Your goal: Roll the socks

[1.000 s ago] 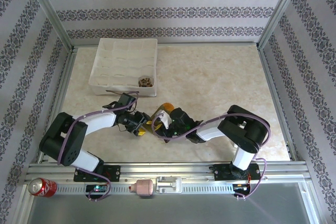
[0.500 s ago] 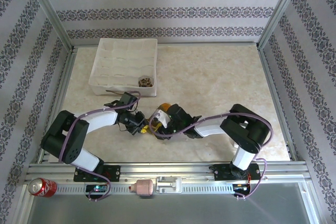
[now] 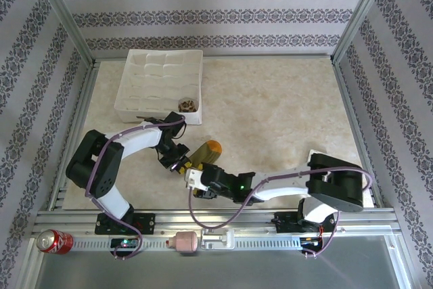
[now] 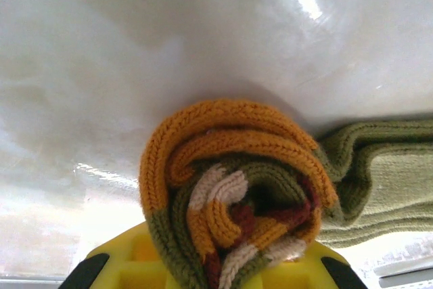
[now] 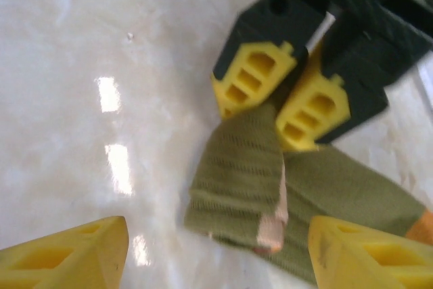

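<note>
My left claw (image 3: pixel 177 162) is clamped narrow on the rolled end of the olive sock (image 3: pixel 205 151); a second ago it stood half open beside it. Through its own camera the orange, white and green coil of the sock (image 4: pixel 237 214) sits right between my yellow fingers. My right claw (image 3: pixel 193 181), which was pinched shut on that sock a second ago, has let go and drawn back toward my bases. Its jaws now stand wide, and ahead of them I see the left claw (image 5: pixel 277 116) biting the green fabric (image 5: pixel 237 181). The sock stretches away from my left claw, orange tip farthest. Beyond it, the argyle sock (image 3: pixel 187 105) lies in the tray (image 3: pixel 128 109), in the corner compartment nearest my left claw, unchanged.
</note>
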You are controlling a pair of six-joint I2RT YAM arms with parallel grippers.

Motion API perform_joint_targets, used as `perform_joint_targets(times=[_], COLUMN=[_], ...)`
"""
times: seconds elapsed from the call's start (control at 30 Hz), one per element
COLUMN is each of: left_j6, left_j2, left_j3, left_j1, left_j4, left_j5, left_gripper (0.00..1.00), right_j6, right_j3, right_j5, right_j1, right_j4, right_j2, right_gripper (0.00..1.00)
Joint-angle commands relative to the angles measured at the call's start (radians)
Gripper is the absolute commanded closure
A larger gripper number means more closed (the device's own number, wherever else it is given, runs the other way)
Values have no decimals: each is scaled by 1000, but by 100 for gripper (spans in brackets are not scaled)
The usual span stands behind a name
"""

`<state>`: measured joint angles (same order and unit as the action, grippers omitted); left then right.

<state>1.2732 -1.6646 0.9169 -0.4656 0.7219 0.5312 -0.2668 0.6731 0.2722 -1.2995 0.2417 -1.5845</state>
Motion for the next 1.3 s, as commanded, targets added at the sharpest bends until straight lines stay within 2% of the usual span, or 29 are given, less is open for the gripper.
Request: perform_joint_targets(times=[0.0,0.13,0.27,0.37,0.57,0.6,0.63,0.8,0.9,0.97,1.07,1.13,1.27], left_j6=[6,-4,-2,-3,0,8,20,97,86,62,29,14,0], left_j2=[-62,-74,-75,-72,-32,-15,10,200,309,381,451,460,427], left_j3=[-4,4,4,3,-2,-8,-20,-106,-130,-152,-204,-245,-299], left_j1=[-10,-10,-11,-11,-10,-10,-9,-5,8,14,21,20,7], left_j4=[111,111,96,84,72,60,34,-137,-170,-184,-253,-328,-483], left_j5=[-85,-86,-78,-68,-66,-70,-73,-121,-160,-186,-158,-109,-38], left_gripper=[100,100,100,100,100,99,93,47,28,20,19,23,31], right_j6=[-98,-141,-113,-81,-22,-12,2,139,234,279,334,377,441], right_j3=[80,142,140,141,136,129,118,20,-62,-103,-154,-182,-220], right_j5=[174,236,220,228,189,179,166,-27,-183,-271,-421,-506,-578], right_j1=[-16,-18,-15,-9,21,25,29,87,150,185,243,284,338], right_j4=[5,-27,-44,-59,-85,-91,-95,-99,-72,-52,1,51,126], right_j2=[-80,-148,-198,-236,-226,-216,-207,-137,-104,-97,-114,-133,-165], right_gripper=[31,35,45,60,100,100,100,100,100,100,100,100,100])
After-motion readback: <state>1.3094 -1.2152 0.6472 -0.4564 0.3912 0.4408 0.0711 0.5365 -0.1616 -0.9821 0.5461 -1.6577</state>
